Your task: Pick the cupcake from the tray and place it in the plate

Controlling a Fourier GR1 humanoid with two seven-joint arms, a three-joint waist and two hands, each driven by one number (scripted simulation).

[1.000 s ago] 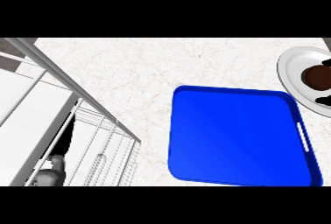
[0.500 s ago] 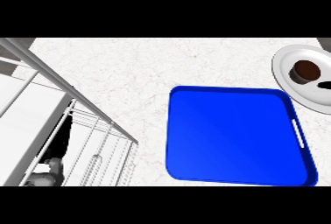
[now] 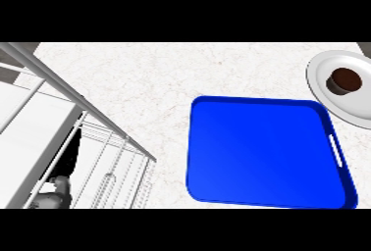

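Cupcake (image 3: pixel 346 80) upright on white plate (image 3: pixel 319 95), upper right, off blue tray (image 3: pixel 264 152) just beside it. Neither hand in view; you cannot tell their state. Placement looks done: keep hands away from plate, avoid nudging it.

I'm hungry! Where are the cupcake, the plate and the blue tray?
cupcake (image 3: pixel 346 79): head view, its brown top.
plate (image 3: pixel 346 110): head view, bare white part below the cupcake.
blue tray (image 3: pixel 264 152): head view, middle of its bare floor.
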